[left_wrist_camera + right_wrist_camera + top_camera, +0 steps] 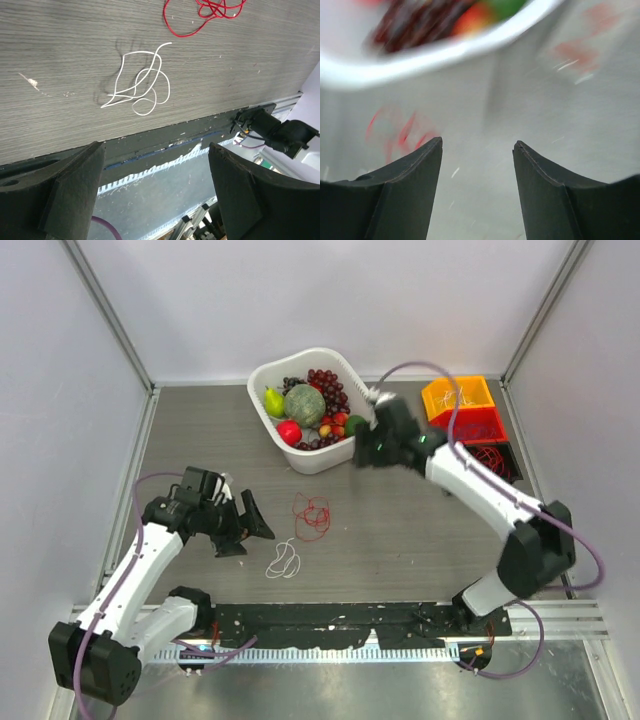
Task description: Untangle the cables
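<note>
Two cables lie apart on the grey table: a red one (pixel 312 517) in loose loops and, nearer the front edge, a smaller white one (pixel 285 560). My left gripper (pixel 245 530) hovers just left of them, open and empty. In the left wrist view, the white cable (pixel 140 82) lies ahead of the left gripper (pixel 156 147), and the red cable (pixel 205 12) is at the top edge. My right gripper (pixel 362 456) is open and empty beside the basket's front wall. The right wrist view is blurred, with the red cable (pixel 400 132) faint to the left of the right gripper (pixel 478 142).
A white basket (pixel 262 405) full of fruit stands at the back centre, its wall (pixel 420 65) close ahead of the right gripper. At the back right are an orange bin (pixel 460 397), a red bin (pixel 478 426) and a black bin (pixel 497 460) holding red wire.
</note>
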Controlling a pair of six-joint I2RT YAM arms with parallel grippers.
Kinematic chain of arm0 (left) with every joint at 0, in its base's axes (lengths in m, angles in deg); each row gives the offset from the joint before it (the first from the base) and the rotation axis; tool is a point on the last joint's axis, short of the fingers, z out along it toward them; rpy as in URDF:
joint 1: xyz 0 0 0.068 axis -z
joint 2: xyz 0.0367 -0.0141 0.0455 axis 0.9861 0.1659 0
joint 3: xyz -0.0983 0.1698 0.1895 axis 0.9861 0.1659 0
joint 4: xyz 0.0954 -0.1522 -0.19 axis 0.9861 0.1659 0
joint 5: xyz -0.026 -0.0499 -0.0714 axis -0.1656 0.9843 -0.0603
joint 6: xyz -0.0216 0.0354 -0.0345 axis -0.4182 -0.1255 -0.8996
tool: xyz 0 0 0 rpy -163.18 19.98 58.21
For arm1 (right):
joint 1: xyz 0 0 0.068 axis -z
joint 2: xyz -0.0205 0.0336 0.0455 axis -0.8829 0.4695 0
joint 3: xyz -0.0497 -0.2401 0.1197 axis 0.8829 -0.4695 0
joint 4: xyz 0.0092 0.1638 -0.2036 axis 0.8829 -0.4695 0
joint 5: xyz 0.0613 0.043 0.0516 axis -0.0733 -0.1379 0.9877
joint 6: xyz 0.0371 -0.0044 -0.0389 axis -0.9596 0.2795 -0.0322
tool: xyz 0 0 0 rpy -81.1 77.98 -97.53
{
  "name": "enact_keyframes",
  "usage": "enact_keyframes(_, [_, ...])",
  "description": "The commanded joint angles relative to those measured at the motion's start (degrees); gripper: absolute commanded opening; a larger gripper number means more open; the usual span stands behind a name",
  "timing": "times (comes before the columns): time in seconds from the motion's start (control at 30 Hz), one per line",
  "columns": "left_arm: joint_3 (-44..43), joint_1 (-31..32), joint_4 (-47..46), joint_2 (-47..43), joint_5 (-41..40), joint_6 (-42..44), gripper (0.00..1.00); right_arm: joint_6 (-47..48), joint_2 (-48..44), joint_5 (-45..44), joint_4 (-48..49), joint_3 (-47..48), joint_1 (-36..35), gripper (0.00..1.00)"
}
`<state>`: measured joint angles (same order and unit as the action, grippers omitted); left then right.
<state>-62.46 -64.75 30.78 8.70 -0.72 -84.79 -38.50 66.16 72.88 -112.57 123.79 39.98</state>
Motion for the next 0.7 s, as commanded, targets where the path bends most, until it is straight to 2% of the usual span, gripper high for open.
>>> enact_keyframes(0.0, [0.7,-0.2,-1.1,-3.3,-4.4,-3.4,0.88,-7.9,-14.0,3.6,9.5,-19.3,-15.0,0.64])
enact_keyframes(0.07, [1.2,-0.2,-1.2,-5.3,-7.4,-5.4,0.88,-11.3,-17.1,2.9,16.8,-26.0,-25.8,0.64])
enact_keyframes(0.1, [1.1,-0.1,-0.7,-6.2,-9.3,-6.4,0.88,-12.7,-17.5,3.4,18.3,-29.2,-28.0,0.64])
enact_keyframes(0.2, [0.2,-0.2,-0.5,-8.4,-13.2,-9.2,0.88,-16.6,-14.7,7.3,25.3,-32.1,-36.7,0.64])
enact_keyframes(0.27, [-0.6,-0.2,-0.4,-8.8,-14.0,-10.0,0.88,-16.3,-10.4,8.1,24.5,-30.1,-41.1,0.65])
enact_keyframes(0.4, [-0.3,-0.2,-1.2,-9.3,-12.8,-11.1,0.88,-14.9,-2.0,6.8,22.4,-24.2,-45.6,0.65])
enact_keyframes(0.53, [1.6,-0.1,-1.4,-10.9,-10.5,-11.5,0.88,-14.4,3.4,7.1,21.9,-21.5,-45.8,0.63])
enact_keyframes(0.6, [3.6,-0.1,-3.4,-11.6,-7.5,-11.8,0.87,-14.2,5.7,7.6,21.4,-20.2,-45.9,0.56])
enact_keyframes(0.67, [6.3,-0.2,-5.1,-10.9,-3.3,-12.3,0.83,-14.3,7.6,7.8,20.9,-18.8,-46.0,0.48])
